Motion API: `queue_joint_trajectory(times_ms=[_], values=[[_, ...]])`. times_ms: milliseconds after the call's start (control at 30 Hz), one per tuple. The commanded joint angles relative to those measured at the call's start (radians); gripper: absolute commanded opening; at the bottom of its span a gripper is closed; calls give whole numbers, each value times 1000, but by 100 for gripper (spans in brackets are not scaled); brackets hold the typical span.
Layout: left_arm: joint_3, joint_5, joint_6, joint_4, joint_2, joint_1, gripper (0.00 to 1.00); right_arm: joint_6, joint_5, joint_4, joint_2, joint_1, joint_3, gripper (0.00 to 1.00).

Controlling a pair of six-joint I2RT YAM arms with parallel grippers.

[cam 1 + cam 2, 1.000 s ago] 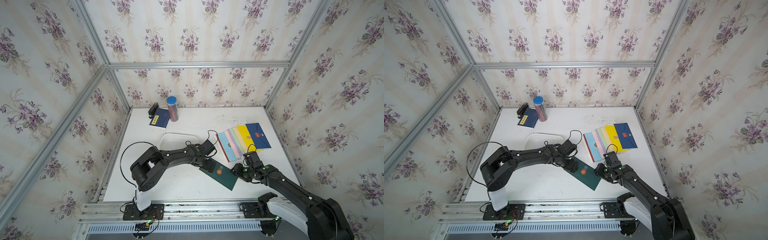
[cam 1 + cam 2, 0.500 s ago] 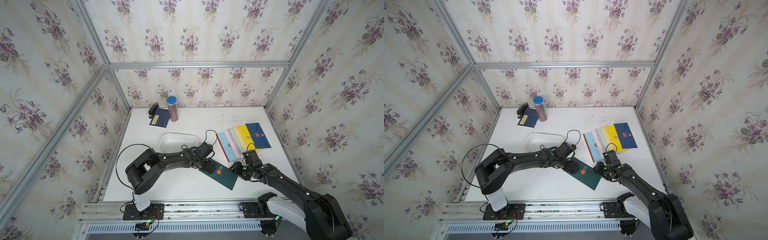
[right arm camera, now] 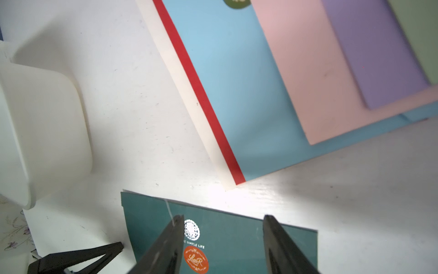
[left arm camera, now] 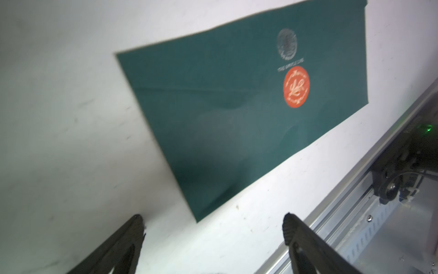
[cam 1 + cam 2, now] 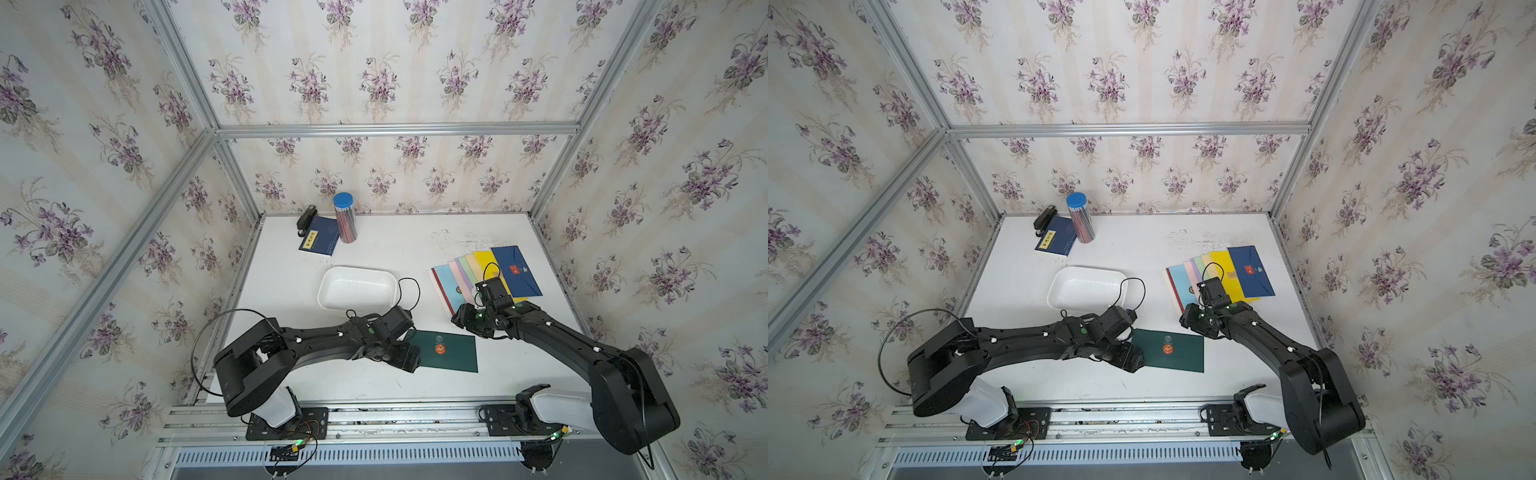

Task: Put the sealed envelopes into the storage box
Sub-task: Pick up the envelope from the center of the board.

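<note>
A dark green sealed envelope [image 5: 446, 353] [image 5: 1173, 351] with an orange round seal lies flat on the white table near the front. My left gripper [image 4: 212, 220] [image 5: 409, 358] is open and low at its left end, with one corner of the green envelope [image 4: 237, 106] just short of the gap between the fingertips. My right gripper [image 3: 223, 218] [image 5: 460, 321] hovers open over the far edge of that envelope [image 3: 225, 237]. Several more sealed envelopes [image 5: 482, 276] lie fanned at the right. The white storage box [image 5: 357, 272] [image 3: 35, 118] stands mid-table with nothing in it.
A navy booklet [image 5: 319, 240], a blue-lidded pencil tube [image 5: 345, 216] and a black stapler [image 5: 306, 216] stand at the back left. The aluminium rail [image 5: 374, 409] runs along the table's front edge, close in front of the left gripper.
The left gripper has swung toward the front, from the green envelope's far corner to its left end. The envelope has turned from slanted to nearly level. The right jaws have widened slightly.
</note>
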Motion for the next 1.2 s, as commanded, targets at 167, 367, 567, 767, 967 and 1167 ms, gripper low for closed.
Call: queue_joint_trajectory(times_ms=[167, 367, 567, 767, 967, 1167], values=[[-17, -51, -87, -70, -63, 1, 94, -37, 61, -154, -78, 8, 18, 62], [36, -65, -68, -57, -2, 4, 93, 37, 92, -170, -144, 24, -60, 60], [53, -45, -63, -19, 64, 13, 93, 108, 134, -166, -142, 84, -99, 60], [52, -41, -65, 6, 87, 16, 93, 133, 163, -136, -128, 111, -173, 60], [55, -15, -63, 21, 109, 16, 93, 133, 143, -96, -112, 120, -207, 60], [49, 5, -59, 53, 95, 19, 93, 132, 88, -64, -123, 120, -210, 60]])
